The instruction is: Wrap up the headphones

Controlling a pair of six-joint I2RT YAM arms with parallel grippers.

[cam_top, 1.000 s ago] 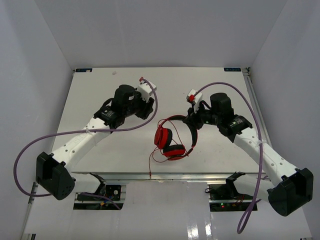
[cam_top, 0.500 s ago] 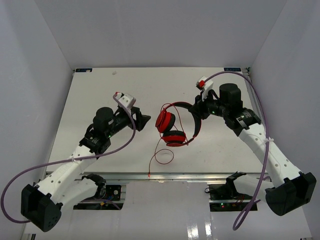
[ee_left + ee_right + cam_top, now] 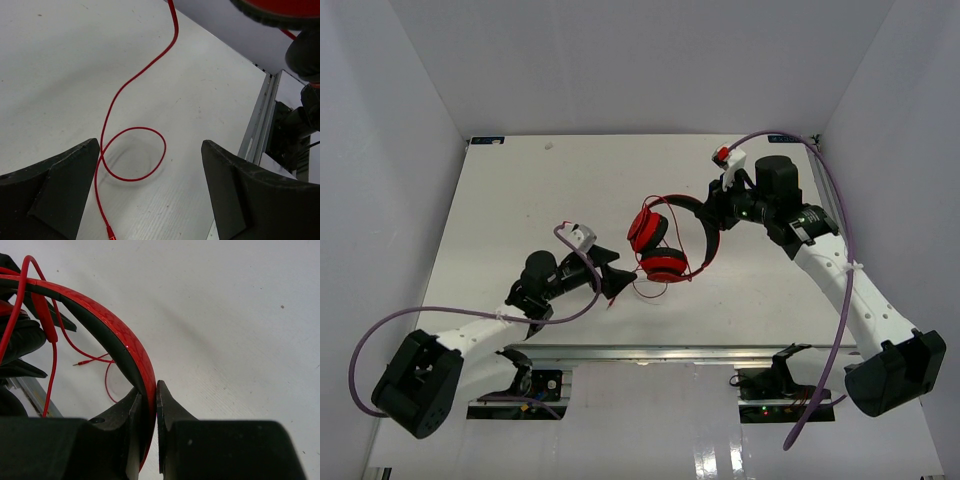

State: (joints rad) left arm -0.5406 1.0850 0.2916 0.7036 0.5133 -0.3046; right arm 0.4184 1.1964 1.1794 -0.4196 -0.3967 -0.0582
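Observation:
The red headphones hang tilted above the table's middle. My right gripper is shut on their black-and-red headband, pinched between the jaws of the right gripper. The thin red cord trails down from the earcups and lies in a small loop on the table, ending in a plug. My left gripper sits low near the front edge, just left of the earcups. The left gripper is open wide, and the cord's loop lies between its fingers, touched by neither. The plug also shows in the right wrist view.
The white table ends at a metal rail along its near edge, close to the left gripper's right finger. Purple robot cables arc beside both arms. White walls close in the left, back and right sides.
The left arm swung down toward the near edge and its gripper opened wider over the cord loop. The right gripper carried the headphones slightly back and up.

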